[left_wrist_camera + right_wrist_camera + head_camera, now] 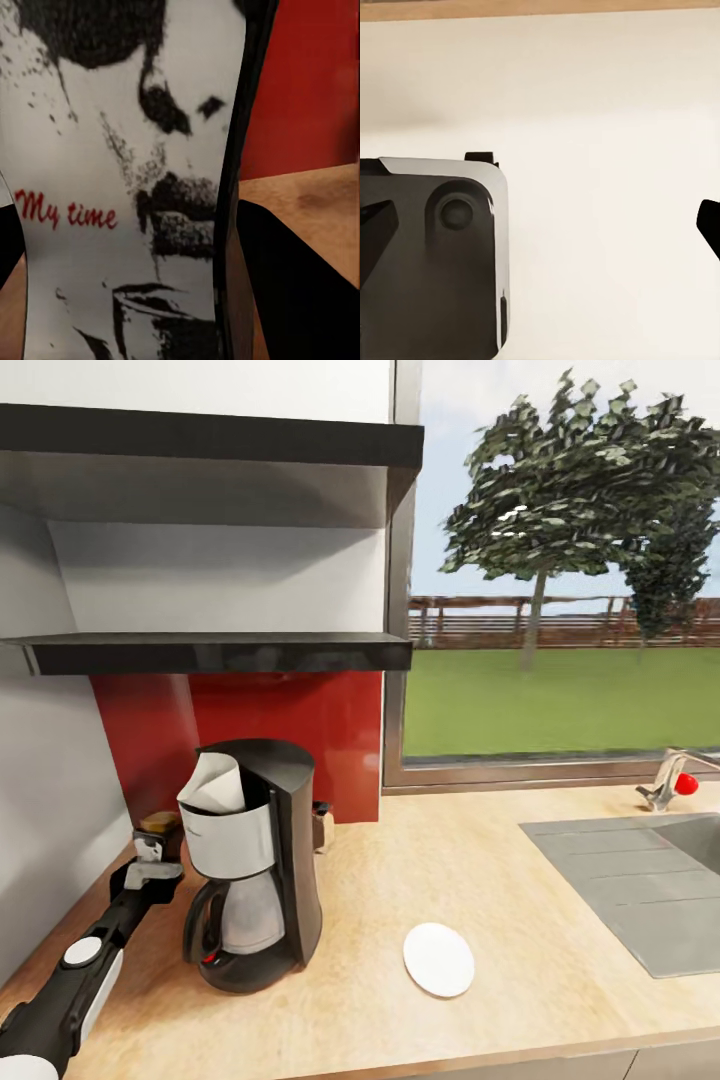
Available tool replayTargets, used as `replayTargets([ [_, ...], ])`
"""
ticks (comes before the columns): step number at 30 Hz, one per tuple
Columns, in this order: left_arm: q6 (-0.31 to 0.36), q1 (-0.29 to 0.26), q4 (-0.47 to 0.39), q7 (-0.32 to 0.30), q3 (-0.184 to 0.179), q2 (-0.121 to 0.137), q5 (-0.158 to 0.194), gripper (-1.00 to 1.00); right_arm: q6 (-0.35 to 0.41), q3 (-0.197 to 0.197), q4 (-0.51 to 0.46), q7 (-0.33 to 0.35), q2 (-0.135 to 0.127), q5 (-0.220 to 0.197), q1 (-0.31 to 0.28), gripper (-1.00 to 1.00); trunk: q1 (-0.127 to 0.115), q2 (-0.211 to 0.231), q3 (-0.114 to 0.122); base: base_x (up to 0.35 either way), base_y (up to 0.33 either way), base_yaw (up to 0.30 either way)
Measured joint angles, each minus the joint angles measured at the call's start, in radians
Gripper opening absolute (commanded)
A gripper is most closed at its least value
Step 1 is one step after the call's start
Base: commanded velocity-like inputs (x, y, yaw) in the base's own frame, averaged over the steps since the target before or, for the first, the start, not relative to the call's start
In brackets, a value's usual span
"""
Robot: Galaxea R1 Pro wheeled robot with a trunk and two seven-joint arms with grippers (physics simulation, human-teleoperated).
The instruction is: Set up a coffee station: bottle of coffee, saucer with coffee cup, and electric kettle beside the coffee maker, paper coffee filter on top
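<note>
We have the countertop [480, 880] in front of us, light wood running from the red backsplash [300, 730] to the sink [640, 890], and the maker [262, 860] stands on it near the left wall with a white paper filter [215, 785] already sitting on its top. A saucer [438, 959] lies flat on the wood to the maker's right, apart from it. Our left arm [90, 960] reaches along the wall to the gap behind and left of the maker, where the left gripper [150, 850] sits against the bottle [160, 823]; in the left wrist view the bottle's label [120, 187] fills the space between the dark fingers [292, 285], so we judge that they are pinching the bottle, though contact at the pads is hidden. The risks we see: the bottle is tucked close to the maker, so opening or pulling back carelessly could tip the bottle, or the arm could nudge the maker and shake the filter loose. For the right gripper, the right wrist view shows a dark fingertip [709, 225] over a pale floor, and we cannot tell how its jaws stand.
</note>
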Motion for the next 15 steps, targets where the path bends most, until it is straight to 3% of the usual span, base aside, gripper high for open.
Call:
replayTargets([
  [5, -0.065, -0.001, 0.076, 0.028, 0.005, -0.004, 0.006, -1.00, 0.000, 0.000, 0.000, 0.000, 0.000, 0.001, 0.000, 1.00, 0.000, 0.000, 0.000, 0.006, 0.005, 0.000],
  [15, -0.076, -0.001, 0.158, 0.038, 0.001, -0.012, 0.008, -1.00, 0.000, 0.000, 0.000, 0.000, 0.000, 0.001, 0.000, 1.00, 0.000, 0.000, 0.000, 0.000, 0.000, 0.000],
])
